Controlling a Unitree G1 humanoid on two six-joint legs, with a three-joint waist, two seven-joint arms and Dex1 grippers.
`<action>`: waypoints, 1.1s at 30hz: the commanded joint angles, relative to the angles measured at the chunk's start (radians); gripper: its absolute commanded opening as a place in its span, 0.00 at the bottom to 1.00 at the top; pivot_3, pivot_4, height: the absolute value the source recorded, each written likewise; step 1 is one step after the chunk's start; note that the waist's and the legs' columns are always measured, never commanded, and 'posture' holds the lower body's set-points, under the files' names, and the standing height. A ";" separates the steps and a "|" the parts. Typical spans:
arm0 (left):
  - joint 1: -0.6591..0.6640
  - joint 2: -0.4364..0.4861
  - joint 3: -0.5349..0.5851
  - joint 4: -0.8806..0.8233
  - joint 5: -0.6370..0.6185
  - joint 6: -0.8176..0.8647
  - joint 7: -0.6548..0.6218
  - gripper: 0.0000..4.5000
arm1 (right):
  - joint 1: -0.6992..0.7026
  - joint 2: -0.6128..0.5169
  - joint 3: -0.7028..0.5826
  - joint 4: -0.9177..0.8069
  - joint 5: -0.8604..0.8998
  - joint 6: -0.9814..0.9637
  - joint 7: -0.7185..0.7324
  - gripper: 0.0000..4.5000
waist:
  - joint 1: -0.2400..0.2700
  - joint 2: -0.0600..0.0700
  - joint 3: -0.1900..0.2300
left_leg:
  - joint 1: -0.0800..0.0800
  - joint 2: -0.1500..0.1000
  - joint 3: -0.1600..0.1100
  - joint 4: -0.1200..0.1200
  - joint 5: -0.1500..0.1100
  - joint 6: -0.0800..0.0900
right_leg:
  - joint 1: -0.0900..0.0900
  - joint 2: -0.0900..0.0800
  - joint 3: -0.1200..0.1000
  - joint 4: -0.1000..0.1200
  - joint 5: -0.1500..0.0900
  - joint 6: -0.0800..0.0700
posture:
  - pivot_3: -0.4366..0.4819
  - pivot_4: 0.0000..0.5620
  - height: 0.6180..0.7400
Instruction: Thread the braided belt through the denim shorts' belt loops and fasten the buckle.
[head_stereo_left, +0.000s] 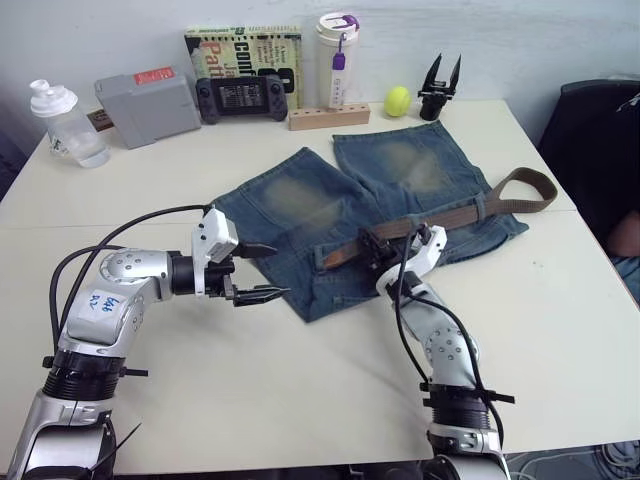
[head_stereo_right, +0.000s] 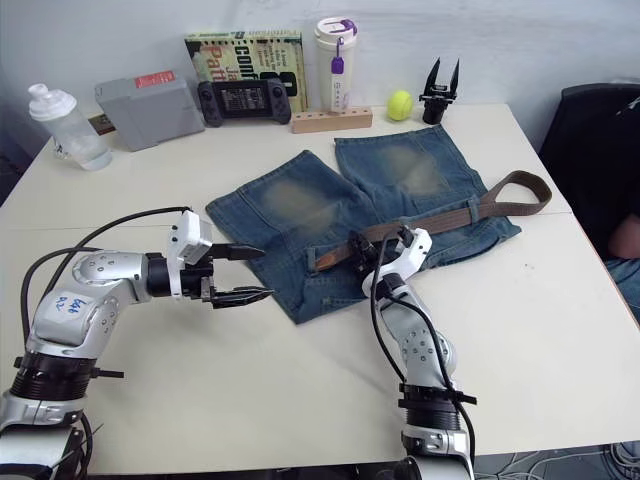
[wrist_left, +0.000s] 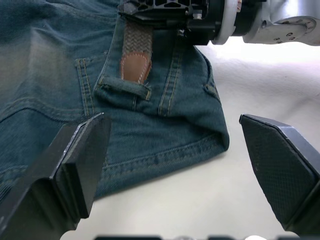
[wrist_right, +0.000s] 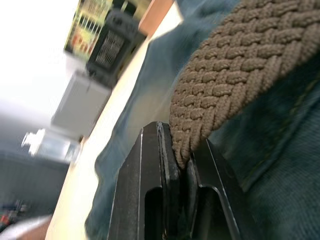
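The denim shorts (head_stereo_left: 320, 215) lie flat on the white table, waistband toward me. The braided belt (head_stereo_left: 455, 212) runs across the waistband and curls into a loop (head_stereo_left: 525, 185) past the shorts' right edge. Its tan leather end (wrist_left: 135, 67) rests just above a belt loop (wrist_left: 122, 89). My right gripper (wrist_right: 182, 150) is shut on the belt's woven strap (wrist_right: 235, 75), a short way from that end. My left gripper (head_stereo_left: 280, 270) hovers open at the waistband's left corner, nothing between its fingers (wrist_left: 75, 165). The buckle is hidden.
Along the table's back edge stand a plastic bottle (head_stereo_left: 65, 125), a grey box (head_stereo_left: 147, 105), a game controller (head_stereo_left: 245, 97), a book (head_stereo_left: 243, 50), a tumbler (head_stereo_left: 337, 60), a wooden block (head_stereo_left: 328, 117), a tennis ball (head_stereo_left: 398, 100) and a black spare gripper (head_stereo_left: 440, 90). A dark chair (head_stereo_left: 595, 150) sits right.
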 joint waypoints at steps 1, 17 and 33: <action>-0.007 0.005 0.011 -0.032 -0.009 0.002 0.003 1.00 | 0.019 0.034 -0.043 -0.062 0.237 0.141 -0.068 0.01 | -0.004 0.000 0.000 | 0.000 0.000 0.000 0.000 0.000 0.000 | 0.000 0.000 0.000 0.000 0.000 -0.001 | 0.48 0.27 0.61; 0.002 0.000 0.008 -0.040 -0.011 0.007 0.011 1.00 | 0.001 -0.043 0.001 -0.116 0.597 0.183 -0.267 0.01 | 0.004 0.001 0.001 | 0.000 0.000 0.000 -0.002 0.001 -0.002 | -0.001 0.000 0.000 0.000 -0.001 -0.001 | 0.48 0.27 0.61; 0.002 0.037 0.030 0.003 -0.004 -0.007 -0.013 1.00 | -0.012 -0.011 0.092 -0.095 -0.031 -0.135 -0.109 0.01 | 0.017 0.001 0.001 | 0.000 0.000 0.000 -0.002 0.001 -0.002 | -0.001 0.000 0.000 0.000 -0.001 -0.001 | 0.48 0.27 0.61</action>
